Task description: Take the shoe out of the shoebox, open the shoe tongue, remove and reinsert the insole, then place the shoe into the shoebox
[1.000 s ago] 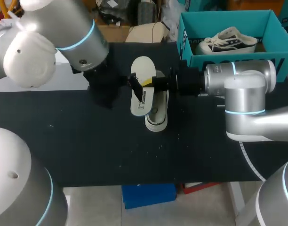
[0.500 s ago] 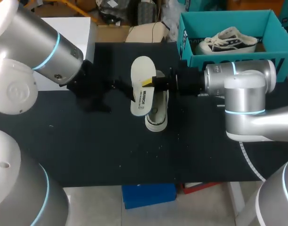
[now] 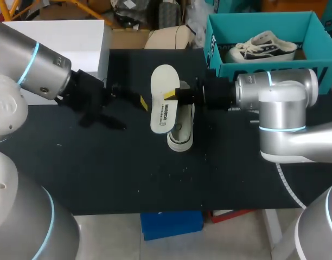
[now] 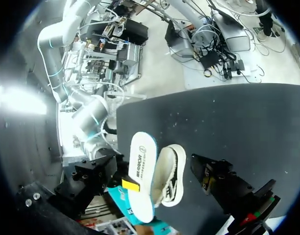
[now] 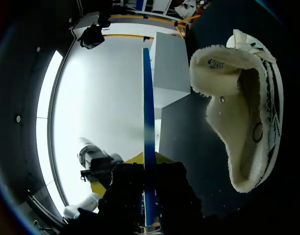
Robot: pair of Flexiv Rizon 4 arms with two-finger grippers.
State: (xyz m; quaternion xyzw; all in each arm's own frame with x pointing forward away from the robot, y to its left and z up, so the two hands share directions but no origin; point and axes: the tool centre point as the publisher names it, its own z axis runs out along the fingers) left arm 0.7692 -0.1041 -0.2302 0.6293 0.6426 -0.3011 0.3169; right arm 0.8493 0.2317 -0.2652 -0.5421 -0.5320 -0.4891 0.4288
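Observation:
A white insole (image 3: 163, 99) hangs in the air over the black table, pinched at its right edge by my right gripper (image 3: 173, 96), which is shut on it. In the right wrist view the insole (image 5: 149, 142) shows edge-on, with a blue rim, between the yellow tips. A white shoe (image 3: 181, 131) lies on the table just under and right of the insole, its fleece lining (image 5: 228, 73) showing. My left gripper (image 3: 138, 101) is open and empty, a short way left of the insole. From the left wrist view, insole (image 4: 141, 171) and shoe (image 4: 171, 172) lie ahead, side by side.
The teal shoebox (image 3: 211, 39) stands at the back right with a second white shoe (image 3: 262, 45) inside. A white box (image 3: 63, 32) sits at the back left. My right arm (image 3: 274, 103) lies across the table in front of the shoebox.
My left arm has pulled back to the left, its open gripper moving away from the insole. The right gripper, insole and shoe have stayed in place.

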